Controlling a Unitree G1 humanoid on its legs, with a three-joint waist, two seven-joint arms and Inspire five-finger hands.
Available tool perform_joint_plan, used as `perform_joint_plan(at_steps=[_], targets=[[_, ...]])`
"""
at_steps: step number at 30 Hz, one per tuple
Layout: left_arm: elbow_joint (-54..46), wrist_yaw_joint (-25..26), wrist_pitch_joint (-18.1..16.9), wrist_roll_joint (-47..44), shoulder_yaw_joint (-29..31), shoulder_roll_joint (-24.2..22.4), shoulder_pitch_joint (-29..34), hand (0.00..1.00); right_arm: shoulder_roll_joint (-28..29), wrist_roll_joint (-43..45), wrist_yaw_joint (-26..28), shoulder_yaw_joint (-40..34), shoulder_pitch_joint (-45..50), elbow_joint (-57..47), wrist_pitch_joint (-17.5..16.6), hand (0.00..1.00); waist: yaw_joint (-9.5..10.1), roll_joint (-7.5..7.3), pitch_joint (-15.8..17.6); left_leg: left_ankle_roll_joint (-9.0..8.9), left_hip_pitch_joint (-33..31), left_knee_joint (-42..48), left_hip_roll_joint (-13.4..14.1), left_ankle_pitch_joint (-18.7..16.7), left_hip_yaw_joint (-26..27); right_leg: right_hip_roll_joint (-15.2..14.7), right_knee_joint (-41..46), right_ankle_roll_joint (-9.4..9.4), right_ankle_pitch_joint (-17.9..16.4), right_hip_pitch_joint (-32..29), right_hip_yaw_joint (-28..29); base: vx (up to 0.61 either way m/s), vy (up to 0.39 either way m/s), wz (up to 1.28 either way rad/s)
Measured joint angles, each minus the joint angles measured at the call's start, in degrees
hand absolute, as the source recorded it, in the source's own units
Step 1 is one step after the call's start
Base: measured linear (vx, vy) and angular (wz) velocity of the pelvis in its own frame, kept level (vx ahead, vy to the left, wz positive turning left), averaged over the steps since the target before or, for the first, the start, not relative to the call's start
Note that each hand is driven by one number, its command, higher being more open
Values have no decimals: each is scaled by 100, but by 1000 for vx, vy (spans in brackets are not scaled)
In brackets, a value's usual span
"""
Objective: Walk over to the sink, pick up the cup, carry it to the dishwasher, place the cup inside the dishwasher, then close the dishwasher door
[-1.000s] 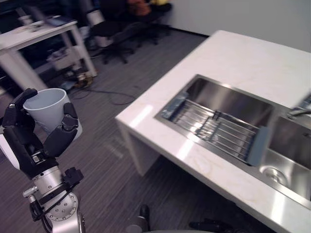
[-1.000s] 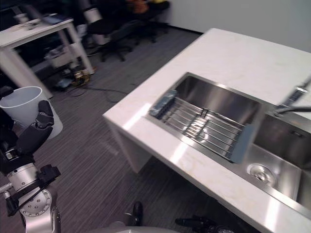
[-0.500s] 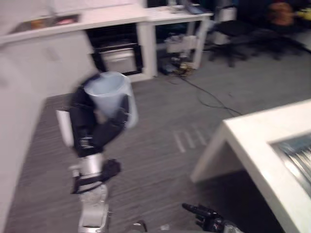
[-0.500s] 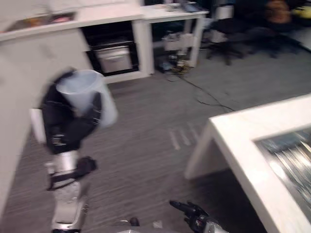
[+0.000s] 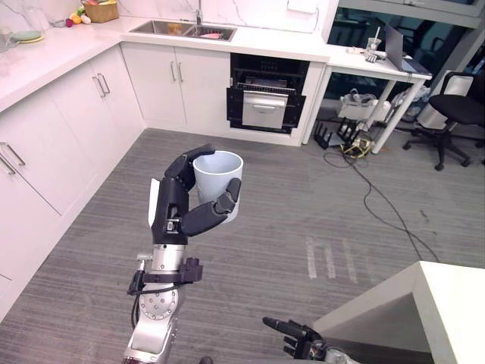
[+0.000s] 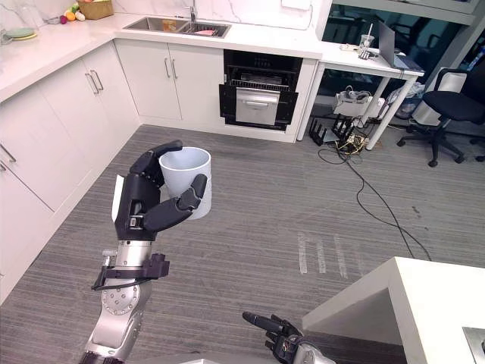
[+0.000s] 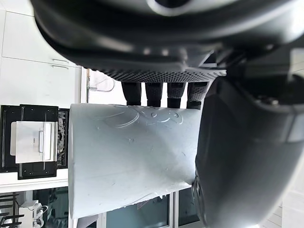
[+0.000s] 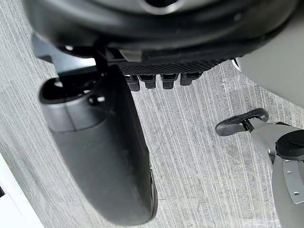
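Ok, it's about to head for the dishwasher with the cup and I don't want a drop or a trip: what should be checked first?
1. Left hand curled round the white plastic cup: ok.
2. Cup upright, mouth up: ok.
3. Black dishwasher in the white cabinets, ahead in view: ok.
4. Its door open enough to load: cannot tell.
5. Black floor cable lies off to the right of the way there: ok.
6. Right hand open, holding nothing: ok.

Left hand [image 5: 173, 208] raised, fingers curled round the cup [image 5: 212, 182] — right hand [image 5: 294, 337] low, fingers loose.
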Motion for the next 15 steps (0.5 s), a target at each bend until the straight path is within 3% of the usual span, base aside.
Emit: perform_joint_plan(at_steps=[6, 9, 15], targets=[[0, 15, -1, -11, 114, -70, -1, 0, -3, 11, 58, -54, 164, -60, -82, 100, -16, 7, -33, -9, 130, 3, 48, -71, 221, 25, -35, -23, 7, -19, 245, -4, 3, -20], [50, 26, -8, -56, 199, -105, -84, 0, 19, 92, 113, -288, 358, -224, -192, 100, -193, -15, -173, -6, 124, 3, 30, -111, 219, 35, -73, -61, -19, -29, 292, 8, 2, -9], [346, 187, -48, -277, 338, -104, -330, 0, 82, 369, 85, -622, 424, -209, -228, 100, -196, -15, -210, -37, 125, 7, 100, -139, 210, 133, -21, -87, -36, -29, 403, 12, -12, -1]])
